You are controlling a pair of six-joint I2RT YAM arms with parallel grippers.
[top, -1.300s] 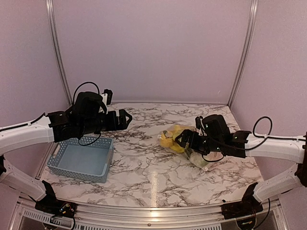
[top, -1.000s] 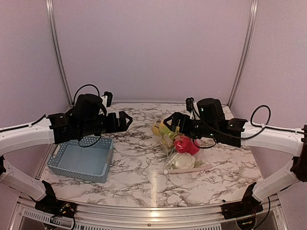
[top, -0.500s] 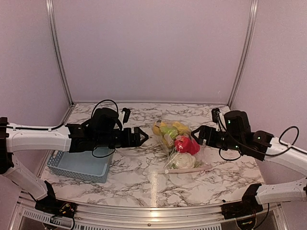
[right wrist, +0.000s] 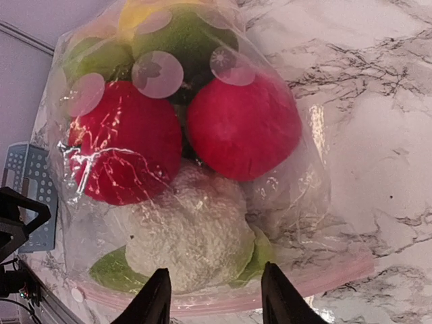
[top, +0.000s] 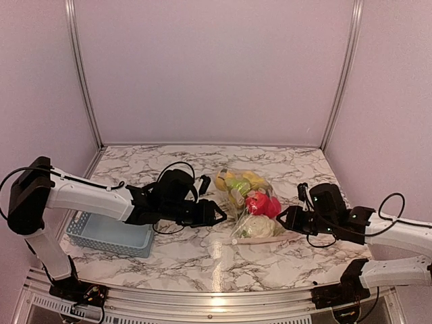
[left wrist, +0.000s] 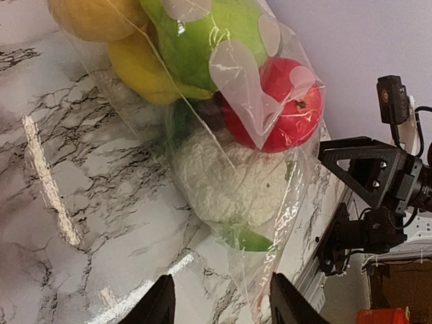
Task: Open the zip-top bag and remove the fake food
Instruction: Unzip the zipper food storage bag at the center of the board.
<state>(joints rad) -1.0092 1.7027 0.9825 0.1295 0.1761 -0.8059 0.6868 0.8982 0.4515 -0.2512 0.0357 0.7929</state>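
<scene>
Zip-top bag (top: 247, 208): clear crinkled plastic, lying flat on the marble table (top: 202, 260), slightly right of centre, long axis running far to near. Contents, fake food (top: 251, 197), all inside the bag: yellow pieces (left wrist: 142, 67) at the far end, a green pear (left wrist: 202, 34) next to them, two red apples (right wrist: 243, 138) in the middle, and a pale leafy cabbage (right wrist: 185, 236) at the near end. A pink zip strip (right wrist: 331, 275) runs along the bag's near edge; whether it is sealed cannot be told. Left gripper (top: 217, 214): low over the table, just left of the bag's near half, pointing right toward it, fingers (left wrist: 158, 305) spread apart and holding nothing; the bag's near corner lies ahead of them, and contact cannot be judged. Right gripper (top: 283, 220): low, just right of the cabbage end, pointing left, fingers (right wrist: 156, 297) likewise spread, with the zip strip lying across the gap ahead of them. Light blue lattice basket (top: 111, 244): near left of the table, well apart from the bag, partly under the left arm.
</scene>
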